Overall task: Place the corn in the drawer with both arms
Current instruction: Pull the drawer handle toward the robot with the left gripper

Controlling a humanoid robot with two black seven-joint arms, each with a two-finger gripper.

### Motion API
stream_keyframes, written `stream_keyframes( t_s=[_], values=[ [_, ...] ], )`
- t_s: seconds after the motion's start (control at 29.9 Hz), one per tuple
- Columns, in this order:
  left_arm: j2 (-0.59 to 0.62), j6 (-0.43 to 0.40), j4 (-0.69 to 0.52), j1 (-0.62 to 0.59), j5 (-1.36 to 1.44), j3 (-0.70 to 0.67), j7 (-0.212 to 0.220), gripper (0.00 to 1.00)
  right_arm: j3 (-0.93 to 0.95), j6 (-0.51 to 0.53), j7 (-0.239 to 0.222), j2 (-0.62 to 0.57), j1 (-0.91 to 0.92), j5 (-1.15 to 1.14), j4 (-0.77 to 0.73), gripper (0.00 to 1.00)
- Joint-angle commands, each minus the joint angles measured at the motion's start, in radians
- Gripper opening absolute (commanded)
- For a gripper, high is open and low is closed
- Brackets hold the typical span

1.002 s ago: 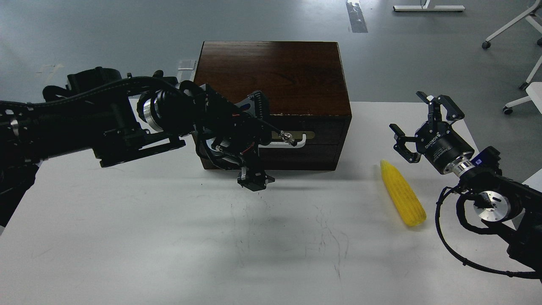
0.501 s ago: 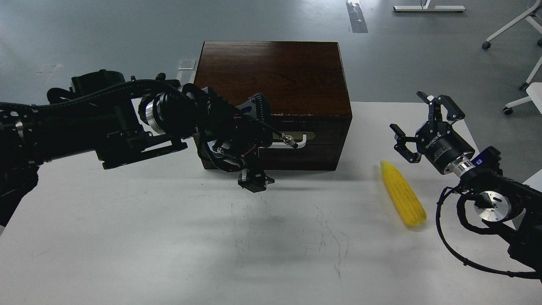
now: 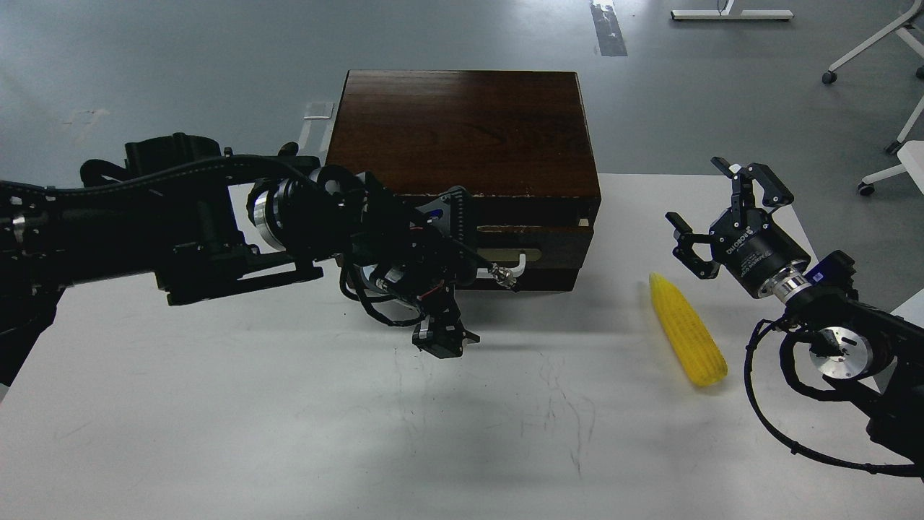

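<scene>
The near part of the white desk (image 3: 216,433) is bare apart from faint scratch marks, so little can snag there. Further in, the corn (image 3: 686,329) lies flat on the desk at the right, tip pointing away from the robot, well apart from the box (image 3: 462,130) and untouched. Just beyond it the right claw (image 3: 724,209) hovers with its fingers spread wide and holding nothing; if it comes down off-centre, the rounded, bumpy cob would likely roll or skid toward the desk edge. At the left, the left claw (image 3: 469,249) sits against the front of the drawer (image 3: 548,249), over the white handle (image 3: 505,258). Its dark fingers merge with the wood, so whether they are clamped on the handle cannot be told. The drawer stands out a little from its casing, showing a pale strip along its top edge. The box looks light and unanchored, so a pull could drag the whole box forward instead of sliding the drawer, or the claw could slip off the thin bar; the loose cable hanging at the wrist might also catch the handle. Behind the desk lies a grey floor (image 3: 180,72) with a strip of tape and, far right, white wheeled chair legs (image 3: 866,43).
</scene>
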Motion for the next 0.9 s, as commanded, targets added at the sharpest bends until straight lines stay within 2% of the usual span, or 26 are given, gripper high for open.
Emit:
stream_keyframes(
  t_s=[0.0,0.4,0.87],
  values=[
    [0.034,0.0,-0.063,-0.002,0.0,0.0,0.0,0.98,0.0,0.0,0.0,0.0,-0.004,0.0,-0.002,1.0],
    [0.096,0.0,-0.167,0.0,0.0,0.017,0.0,0.98,0.0,0.0,0.0,0.005,-0.004,0.0,-0.002,1.0],
    [0.116,0.0,-0.196,-0.005,0.0,0.024,0.0,0.98,-0.002,0.0,0.0,0.005,-0.007,0.0,0.0,1.0]
  ],
)
